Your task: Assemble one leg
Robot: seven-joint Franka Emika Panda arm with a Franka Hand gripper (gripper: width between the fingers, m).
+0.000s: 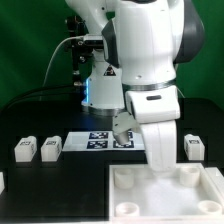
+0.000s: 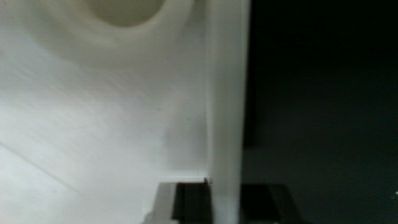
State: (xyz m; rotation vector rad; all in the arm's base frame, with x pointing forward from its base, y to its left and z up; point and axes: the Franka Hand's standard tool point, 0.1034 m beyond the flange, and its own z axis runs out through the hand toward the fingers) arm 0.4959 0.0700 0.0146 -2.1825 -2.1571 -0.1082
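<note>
The large white panel [image 1: 170,195] with corner sockets lies at the front on the exterior view's right. My gripper [image 2: 226,205] is down at its far rim. In the wrist view the dark fingers [image 2: 189,200] stand on either side of the panel's upright rim wall [image 2: 226,100] and press against it. A round socket [image 2: 125,10] shows on the panel. Two legs [image 1: 25,150] [image 1: 50,148], small white blocks with tags, stand at the exterior view's left, another leg [image 1: 195,148] at the right, and one at the left edge [image 1: 2,181]. None is held.
The marker board [image 1: 100,140] lies on the black table behind the panel, between the legs. The arm's white body [image 1: 140,60] rises over the middle and hides the table behind it.
</note>
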